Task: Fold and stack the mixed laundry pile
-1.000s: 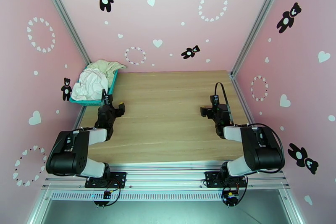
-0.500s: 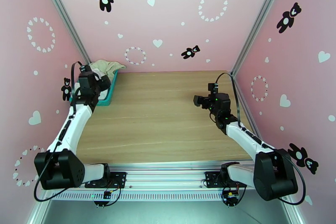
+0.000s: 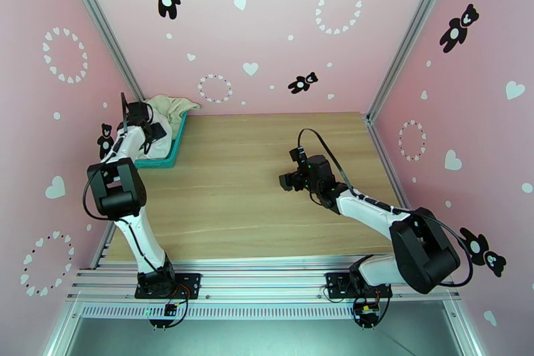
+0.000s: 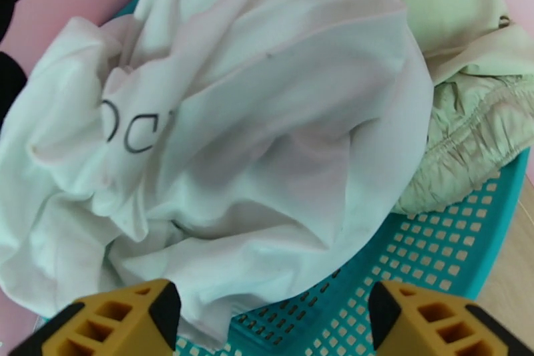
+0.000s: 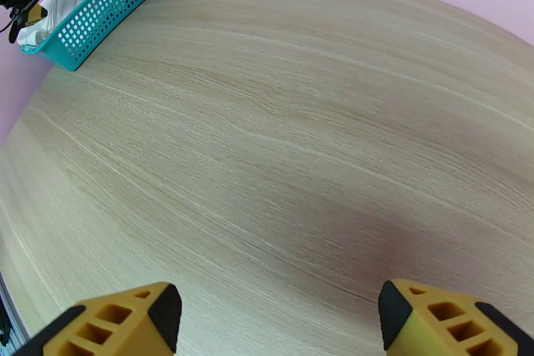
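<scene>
Both arms have unfolded from their tucked pose of a second ago. The right gripper has travelled leftward toward the table's middle, and the left gripper has reached the far-left corner. Each of the two grippers has its jaws spread wide with nothing between them. The right one hangs above the bare wood-grain table. At far left, one teal mesh basket holds two garments. A crumpled white T-shirt with dark lettering lies just ahead of the left fingertips. Beside it to the right lies a cream-beige garment. Pink walls with black teddy bears and white hearts enclose the table on three sides.
</scene>
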Robot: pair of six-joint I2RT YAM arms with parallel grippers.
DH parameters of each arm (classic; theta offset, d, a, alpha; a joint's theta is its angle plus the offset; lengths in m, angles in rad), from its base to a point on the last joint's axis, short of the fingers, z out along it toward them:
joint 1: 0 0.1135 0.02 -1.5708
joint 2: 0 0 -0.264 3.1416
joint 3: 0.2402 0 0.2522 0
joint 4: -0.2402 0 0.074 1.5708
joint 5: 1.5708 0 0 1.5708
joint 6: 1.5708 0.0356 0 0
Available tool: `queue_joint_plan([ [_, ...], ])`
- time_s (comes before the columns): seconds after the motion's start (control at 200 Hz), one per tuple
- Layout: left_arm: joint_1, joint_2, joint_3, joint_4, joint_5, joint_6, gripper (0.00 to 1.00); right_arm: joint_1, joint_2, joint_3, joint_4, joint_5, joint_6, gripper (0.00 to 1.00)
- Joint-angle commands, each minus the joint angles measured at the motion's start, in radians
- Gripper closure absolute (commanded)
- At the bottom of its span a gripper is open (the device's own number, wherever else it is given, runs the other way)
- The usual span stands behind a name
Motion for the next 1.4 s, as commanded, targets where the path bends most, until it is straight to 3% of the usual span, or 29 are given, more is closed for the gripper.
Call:
queue_joint_plan([
  [0.0,0.000,0.068,0.126,-0.081,-0.042,-0.015,0.17,0.001,0.031,0.030,-0.027,0.030,-0.021,0.17],
  [0.165,0.001,0.191,0.260,-0.164,-0.128,-0.016,0.17,0.004,0.053,0.036,-0.025,0.030,-0.017,0.17],
  [0.245,0.000,0.227,0.281,-0.173,-0.124,-0.021,0.23,0.004,0.066,0.040,-0.023,0.029,-0.015,0.17],
  [0.39,0.000,0.242,0.262,-0.137,-0.088,-0.020,0.49,0.005,0.103,0.061,-0.030,0.026,-0.005,0.17],
  [0.521,0.000,0.217,0.225,-0.080,-0.062,-0.017,0.80,0.006,0.125,0.076,-0.042,0.018,-0.006,0.17],
  [0.666,0.000,0.128,0.182,-0.010,-0.027,-0.019,1.00,0.007,0.110,0.073,-0.039,0.012,-0.002,0.17],
  [0.931,-0.005,-0.121,0.193,0.019,0.058,0.028,1.00,0.007,0.084,0.063,-0.032,0.012,0.014,0.17],
  [1.126,-0.064,-0.345,0.229,0.047,0.204,0.084,1.00,0.007,0.032,0.063,-0.052,0.041,0.013,0.16],
  [1.231,-0.157,-0.475,0.285,0.049,0.320,0.133,1.00,0.007,-0.034,0.079,-0.095,0.065,0.017,0.15],
  [1.397,-0.444,-0.583,0.370,0.020,0.393,0.191,1.00,0.007,-0.179,0.219,-0.349,0.164,0.102,0.14],
])
